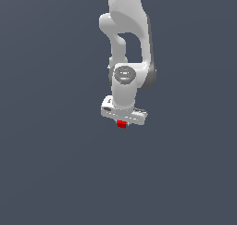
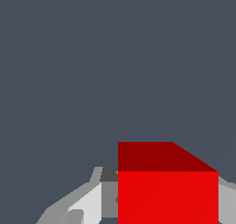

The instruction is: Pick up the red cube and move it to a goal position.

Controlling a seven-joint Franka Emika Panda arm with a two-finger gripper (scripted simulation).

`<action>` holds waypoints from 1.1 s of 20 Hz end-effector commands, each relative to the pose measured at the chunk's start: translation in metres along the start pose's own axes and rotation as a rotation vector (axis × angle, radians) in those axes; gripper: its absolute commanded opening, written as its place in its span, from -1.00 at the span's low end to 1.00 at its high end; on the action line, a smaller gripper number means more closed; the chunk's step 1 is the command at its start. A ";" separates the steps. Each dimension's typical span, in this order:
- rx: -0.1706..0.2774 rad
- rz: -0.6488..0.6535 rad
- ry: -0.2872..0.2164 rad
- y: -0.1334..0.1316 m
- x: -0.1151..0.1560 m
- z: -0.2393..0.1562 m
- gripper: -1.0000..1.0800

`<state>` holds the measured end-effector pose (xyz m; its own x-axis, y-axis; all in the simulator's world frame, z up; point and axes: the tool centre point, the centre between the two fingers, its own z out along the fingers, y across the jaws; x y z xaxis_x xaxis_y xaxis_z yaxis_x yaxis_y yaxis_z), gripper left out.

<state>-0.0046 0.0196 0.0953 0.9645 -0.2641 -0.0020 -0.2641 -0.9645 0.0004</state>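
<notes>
The red cube (image 1: pixel 121 124) is a tiny bright-red block just under the white gripper (image 1: pixel 122 123) of the arm, near the middle of the exterior view. The gripper's fingers are hidden behind the hand and the cube there. In the wrist view the red cube (image 2: pixel 168 191) fills the space between the grey fingers (image 2: pixel 90 202), which stand on both sides of it and touch it. The gripper is shut on the cube.
A plain dark grey-blue surface (image 1: pixel 55 164) fills both views. The white arm (image 1: pixel 127 39) rises from the gripper toward the top of the exterior view. Nothing else shows.
</notes>
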 end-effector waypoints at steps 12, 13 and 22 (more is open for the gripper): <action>0.000 0.001 0.002 0.006 -0.007 -0.157 -1.00; 0.000 0.001 0.002 0.006 -0.008 -0.168 -1.00; 0.000 0.001 0.002 0.009 -0.010 -0.265 -1.00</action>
<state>-0.0151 0.0142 0.3447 0.9643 -0.2649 0.0006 -0.2649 -0.9643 -0.0002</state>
